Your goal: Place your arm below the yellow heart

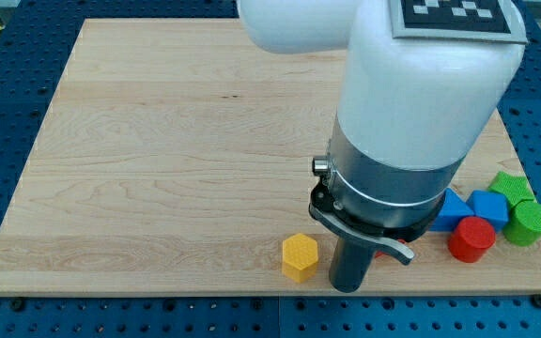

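No yellow heart shows in the camera view; the big white and grey arm body (393, 141) hides much of the board's right half. The only yellow block in sight is a yellow hexagon (300, 257) near the board's bottom edge. My tip (347, 287) rests on the board just to the right of that hexagon, a small gap apart, close to the bottom edge.
A cluster sits at the board's right edge: a blue block (450, 212) partly behind the arm, a blue cube-like block (489, 207), a red cylinder (472, 238), a green block (512, 186) and a green cylinder (530, 223). The wooden board (158, 141) lies on a blue perforated table.
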You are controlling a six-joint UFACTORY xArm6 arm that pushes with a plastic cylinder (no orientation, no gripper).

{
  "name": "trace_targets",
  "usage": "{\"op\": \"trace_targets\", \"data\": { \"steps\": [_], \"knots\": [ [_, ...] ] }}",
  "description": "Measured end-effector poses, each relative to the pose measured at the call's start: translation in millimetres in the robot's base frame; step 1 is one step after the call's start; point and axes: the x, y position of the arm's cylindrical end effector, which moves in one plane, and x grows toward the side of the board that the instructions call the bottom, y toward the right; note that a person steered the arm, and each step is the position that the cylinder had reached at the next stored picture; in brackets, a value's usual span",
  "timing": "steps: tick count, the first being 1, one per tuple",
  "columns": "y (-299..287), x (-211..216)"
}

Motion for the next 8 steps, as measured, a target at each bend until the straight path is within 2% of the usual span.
{"op": "trace_targets", "data": {
  "steps": [8],
  "knots": [
    [14.7, 0.0]
  ]
}}
